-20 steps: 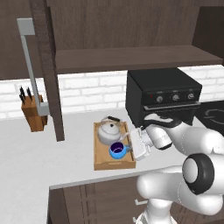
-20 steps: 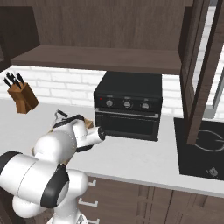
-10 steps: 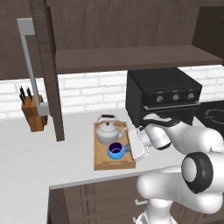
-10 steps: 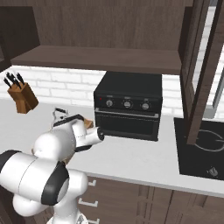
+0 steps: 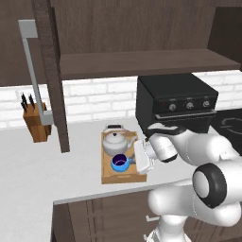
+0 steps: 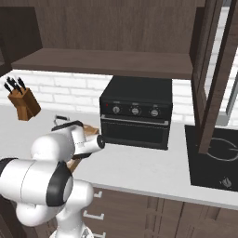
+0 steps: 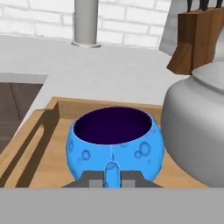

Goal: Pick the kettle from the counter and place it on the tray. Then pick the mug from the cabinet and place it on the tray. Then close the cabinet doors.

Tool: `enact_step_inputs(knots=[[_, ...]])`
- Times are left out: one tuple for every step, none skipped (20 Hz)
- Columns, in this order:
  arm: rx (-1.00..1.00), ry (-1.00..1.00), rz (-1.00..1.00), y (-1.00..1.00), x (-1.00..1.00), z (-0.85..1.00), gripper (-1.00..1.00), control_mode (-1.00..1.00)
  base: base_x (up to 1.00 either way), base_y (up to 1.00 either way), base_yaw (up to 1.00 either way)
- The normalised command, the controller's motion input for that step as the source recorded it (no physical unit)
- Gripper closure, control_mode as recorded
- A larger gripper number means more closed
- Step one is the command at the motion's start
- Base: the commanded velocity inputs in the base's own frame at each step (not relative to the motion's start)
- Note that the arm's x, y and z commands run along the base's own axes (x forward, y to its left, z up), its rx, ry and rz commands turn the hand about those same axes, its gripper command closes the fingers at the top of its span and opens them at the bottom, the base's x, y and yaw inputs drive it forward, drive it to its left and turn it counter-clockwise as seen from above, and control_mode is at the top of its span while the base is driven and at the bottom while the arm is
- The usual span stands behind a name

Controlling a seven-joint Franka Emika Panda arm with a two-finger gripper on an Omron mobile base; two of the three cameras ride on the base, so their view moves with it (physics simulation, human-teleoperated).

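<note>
Gripping mug (image 7: 114, 142) handle on tray (image 7: 33, 133), lower centre | gripper (image 7: 111, 178) fingers clamped | risk: kettle (image 7: 199, 127) touched the mug; careless withdrawal could tip it

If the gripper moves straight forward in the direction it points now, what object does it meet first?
The mug. The gripper is shut on the mug's small handle, so its blue wall is directly ahead, already touching. The kettle stands to one side on the tray, probably outside that line.
</note>
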Motion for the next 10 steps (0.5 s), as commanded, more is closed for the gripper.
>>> enact_step_inputs(knots=[[0.0, -0.09, -0.01, 0.0, -0.21, -0.43, 1.0, -1.0, 0.0, 0.0, 0.0], [0.0, -0.08, -0.01, 0.0, -0.23, -0.43, 1.0, -1.0, 0.0, 0.0, 0.0], [0.0, -0.08, -0.02, 0.0, -0.24, -0.44, 1.0, -1.0, 0.0, 0.0, 0.0], [0.0, -0.07, -0.03, 0.0, -0.24, -0.4, 1.0, -1.0, 0.0, 0.0, 0.0], [0.0, -0.07, -0.03, 0.0, -0.26, -0.39, 1.0, -1.0, 0.0, 0.0, 0.0], [0.0, -0.07, -0.03, 0.0, -0.26, -0.37, 1.0, -1.0, 0.0, 0.0, 0.0], [0.0, -0.06, -0.03, 0.0, -0.26, -0.35, 1.0, -1.0, 0.0, 0.0, 0.0], [0.0, -0.06, -0.03, 0.0, -0.29, -0.31, 1.0, -1.0, 0.0, 0.0, 0.0], [0.0, -0.02, -0.06, 0.0, -0.38, -0.33, -1.0, -1.0, 0.0, 0.0, 0.0], [0.0, 0.0, -0.06, 0.0, -0.32, -0.24, -1.0, -1.0, 0.0, 0.0, 0.0]])
